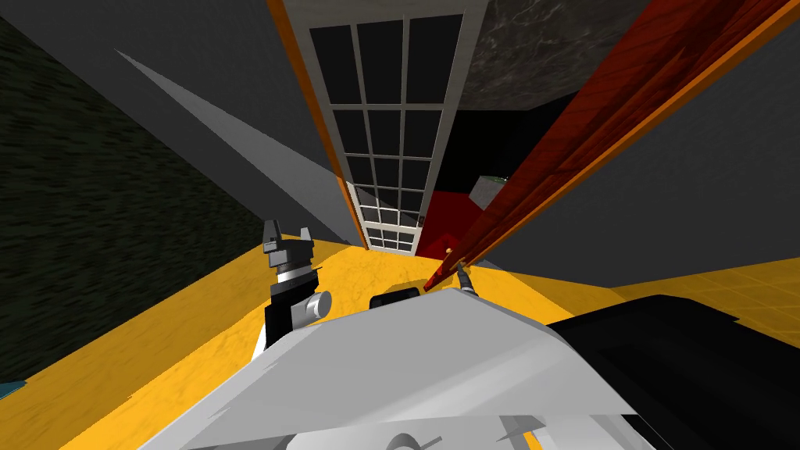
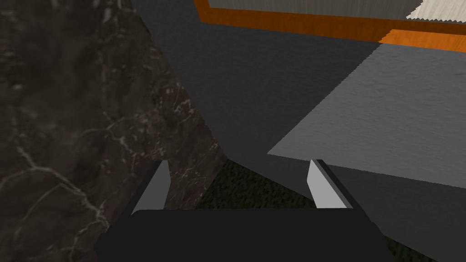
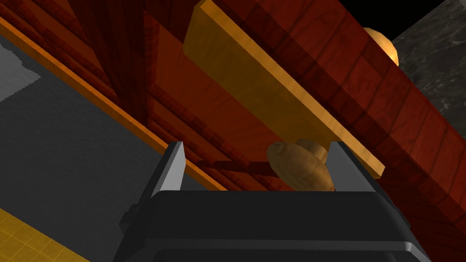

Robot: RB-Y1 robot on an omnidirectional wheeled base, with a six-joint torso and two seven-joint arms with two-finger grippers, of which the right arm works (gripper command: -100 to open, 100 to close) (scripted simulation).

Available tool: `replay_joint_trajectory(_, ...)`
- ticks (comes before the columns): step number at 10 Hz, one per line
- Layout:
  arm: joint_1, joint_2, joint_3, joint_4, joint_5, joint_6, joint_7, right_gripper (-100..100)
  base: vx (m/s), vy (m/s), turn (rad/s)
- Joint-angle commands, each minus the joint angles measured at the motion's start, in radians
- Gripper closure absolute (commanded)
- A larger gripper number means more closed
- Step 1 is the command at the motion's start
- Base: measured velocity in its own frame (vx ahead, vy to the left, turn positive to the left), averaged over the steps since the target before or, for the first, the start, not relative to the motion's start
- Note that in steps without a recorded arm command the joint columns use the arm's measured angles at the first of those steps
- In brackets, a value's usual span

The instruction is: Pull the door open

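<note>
Now the right tool (image 3: 257, 144) stands released with the round yellow-brown knob (image 3: 298, 166) between its fingers (image 3: 175, 168), close to one finger, on the red-brown wooden door (image 3: 387, 91) that rises at my front right, while the left tool (image 2: 239, 162) hangs released at my left.

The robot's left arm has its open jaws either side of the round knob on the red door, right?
No, it is the right arm: the right wrist view shows its open jaws either side of the round knob on the red door.
</note>
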Motion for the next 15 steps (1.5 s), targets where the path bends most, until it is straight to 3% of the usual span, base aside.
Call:
replay_joint_trajectory(1, -0.003, -0.014, -0.018, 0.009, -0.024, 0.011, -0.04, 100, -0.007, 0.001, 0.023)
replay_joint_trajectory(8, -0.008, -0.02, -0.006, 0.015, -0.043, 0.009, -0.11, 100, -0.011, -0.005, 0.018)
replay_joint_trajectory(10, -0.012, -0.024, 0.002, 0.019, -0.056, 0.008, -0.156, 100, -0.014, -0.002, 0.026)
replay_joint_trajectory(15, -0.014, -0.026, 0.005, 0.021, -0.062, 0.007, -0.179, 100, -0.006, -0.002, 0.014)
